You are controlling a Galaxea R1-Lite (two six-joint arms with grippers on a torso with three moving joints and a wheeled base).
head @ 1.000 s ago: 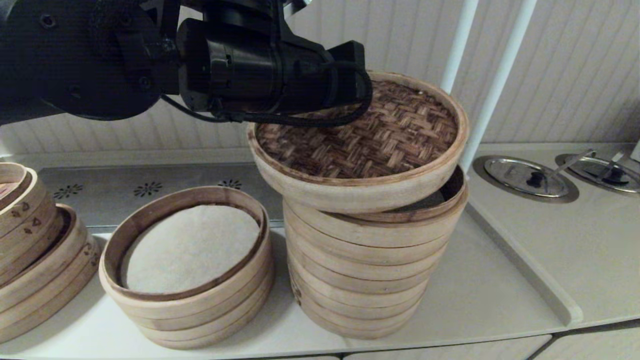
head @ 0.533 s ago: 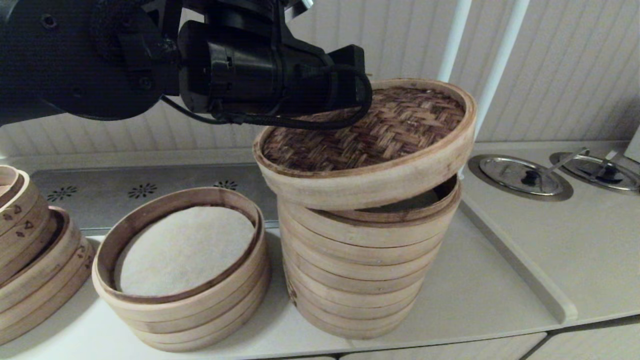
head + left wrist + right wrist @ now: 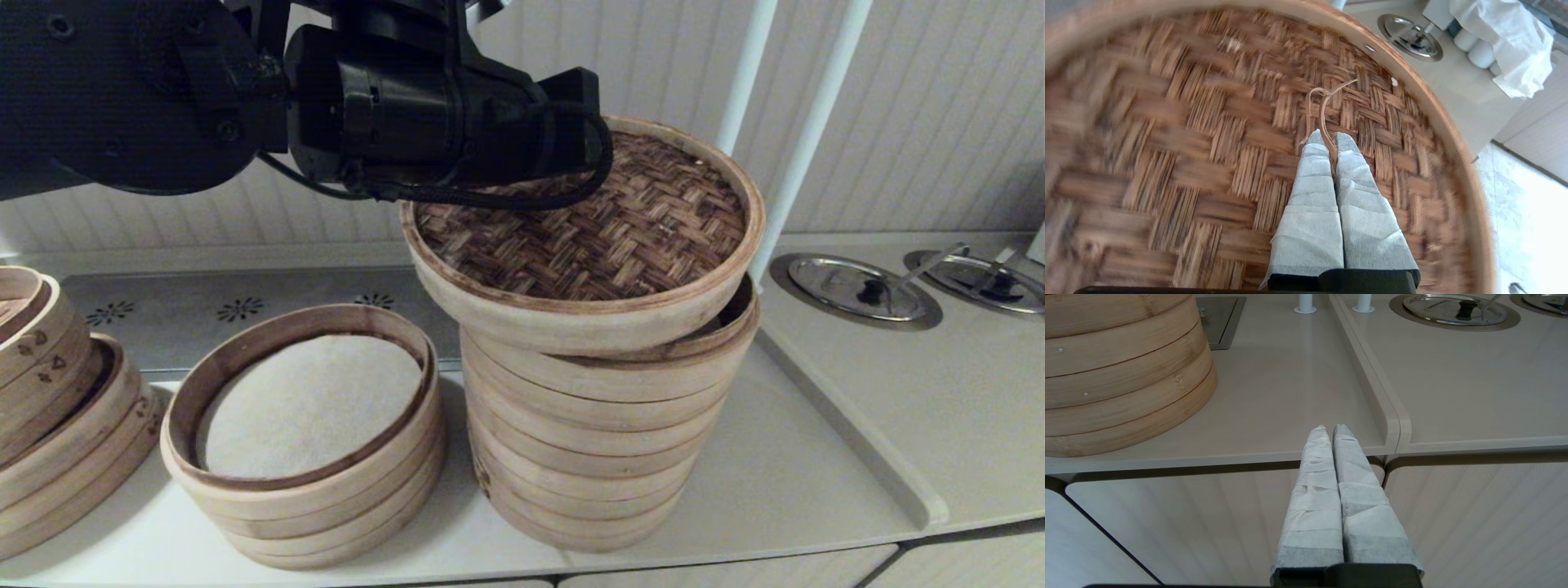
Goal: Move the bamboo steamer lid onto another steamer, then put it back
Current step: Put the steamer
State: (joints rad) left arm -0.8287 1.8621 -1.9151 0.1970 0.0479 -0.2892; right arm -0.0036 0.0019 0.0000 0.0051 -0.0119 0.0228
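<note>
A: Where's the round bamboo steamer lid with the dark woven top?

B: Tilted over the tallest stack of pale bamboo steamer rings, one edge low, the far edge raised. The left claw is clenched on a thin fibre loop at the lid's centre.

A: Best approach?

B: Level it, centre the rim, lower gently. The right claw hangs clenched, empty, beside the beige surface.

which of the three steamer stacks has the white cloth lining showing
The short stack in the middle, left of the tallest stack. Its open top shows a white cloth liner; the tallest is under the woven lid, and the tilted stack bears cut-out marks.
</note>
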